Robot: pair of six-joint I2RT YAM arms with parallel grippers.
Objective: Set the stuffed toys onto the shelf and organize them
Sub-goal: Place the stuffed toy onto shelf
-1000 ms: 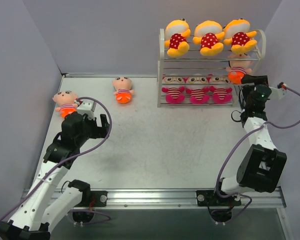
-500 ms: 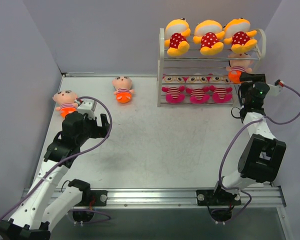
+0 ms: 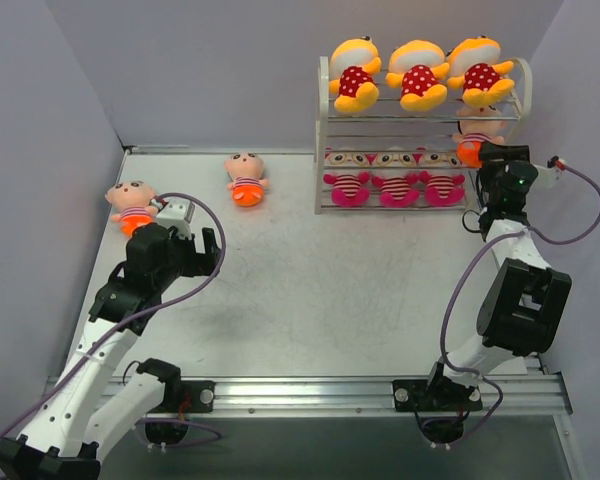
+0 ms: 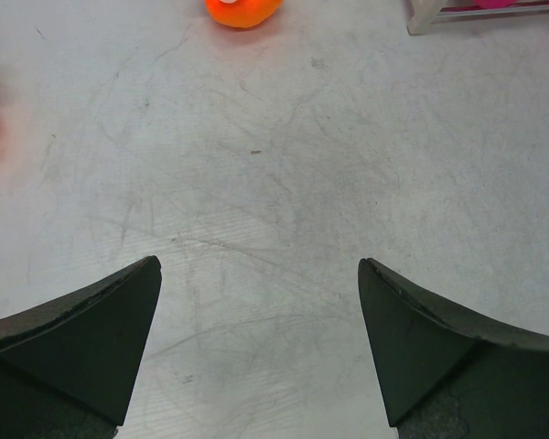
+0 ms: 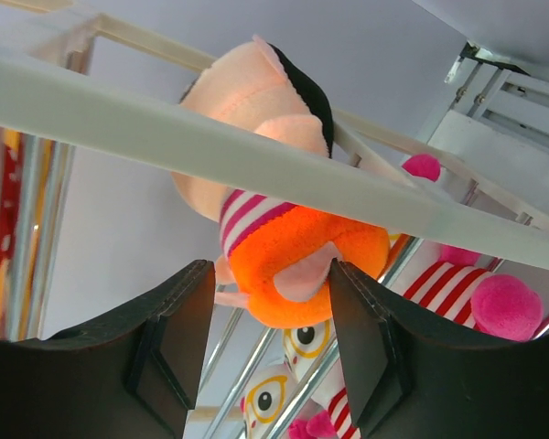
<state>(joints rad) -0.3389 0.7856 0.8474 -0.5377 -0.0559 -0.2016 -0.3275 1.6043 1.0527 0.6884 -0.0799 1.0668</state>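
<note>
A peach-faced doll (image 5: 293,256) sits on the middle tier of the white wire shelf (image 3: 323,130), its orange bottom between the right gripper (image 5: 270,274)'s half-closed fingers (gripped or merely flanked, I cannot tell). The left gripper (image 4: 258,265) gapes wide above the table (image 3: 310,270).

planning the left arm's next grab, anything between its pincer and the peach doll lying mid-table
Nothing visible: only bare tabletop lies between the open left pincer and the orange bottom of the peach doll. The foot of the shelf stands off to the right.

table (image 3: 330,280): 2 peach dolls (image 3: 245,180) | shelf (image 3: 323,130) — 3 yellow dolls (image 3: 417,75), 3 striped dolls (image 3: 394,186)
</note>
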